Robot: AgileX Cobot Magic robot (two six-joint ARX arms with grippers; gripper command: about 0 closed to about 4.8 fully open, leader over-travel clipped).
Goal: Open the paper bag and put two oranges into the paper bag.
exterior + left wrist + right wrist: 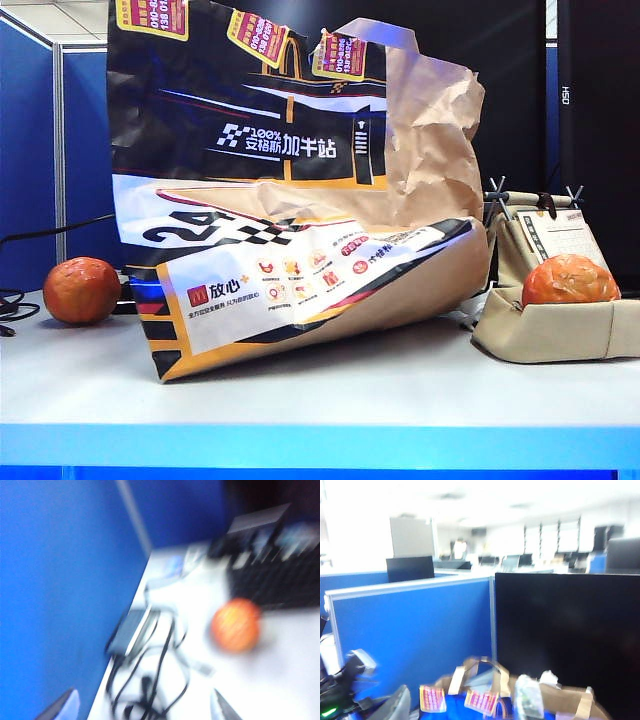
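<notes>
A big paper bag (300, 190) stands on the white table (320, 390), and it takes up most of the middle. It leans and sags, and its bottom part folds out toward the front. The brown side is all crinkled.

One orange (82, 290) sits on the table, just to the left of the bag. The other orange (568, 280) sits in a low beige cloth tray (560, 335) on the right side, near the bag. Neither orange is in the bag yet.

The left gripper (145, 707) hangs over the table by the blue wall (60, 590). Its two fingers are apart, with nothing between them. The picture is blurry, but an orange (235, 625) lies on the table ahead of it, beside a tangle of black cables (150, 680).

The right gripper (465, 705) is up above the top of the bag (520, 695). Its fingers are blurry, so I cannot tell if they are apart or together.
</notes>
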